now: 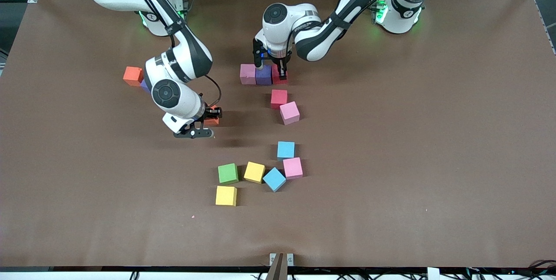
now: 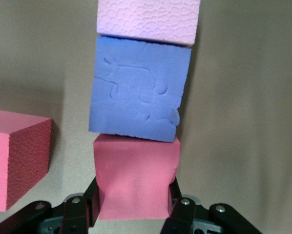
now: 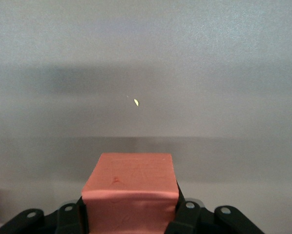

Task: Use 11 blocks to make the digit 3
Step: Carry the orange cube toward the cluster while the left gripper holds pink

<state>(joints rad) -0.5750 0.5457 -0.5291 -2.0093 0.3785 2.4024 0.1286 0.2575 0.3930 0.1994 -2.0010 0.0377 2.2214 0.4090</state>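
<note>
Three blocks form a row in the table's middle: pink [image 1: 248, 74], purple [image 1: 263, 75] and red [image 1: 280, 79]. My left gripper [image 1: 281, 76] is shut on the red block [image 2: 136, 175], which touches the purple one [image 2: 138, 87] at the row's end. My right gripper [image 1: 211, 118] is shut on an orange block [image 3: 130, 187], held a little above bare table. A red block [image 1: 279, 98] and a pink one [image 1: 289, 113] lie nearer the front camera than the row. Sky blue [image 1: 286, 150], pink [image 1: 292, 168], sky blue [image 1: 274, 179], yellow [image 1: 254, 172], green [image 1: 228, 173] and yellow [image 1: 226, 196] blocks lie nearer still.
Another orange block [image 1: 133, 76] sits toward the right arm's end, with a purple block [image 1: 144, 85] partly hidden by the right arm beside it. Brown table [image 1: 412, 141] stretches bare toward the left arm's end.
</note>
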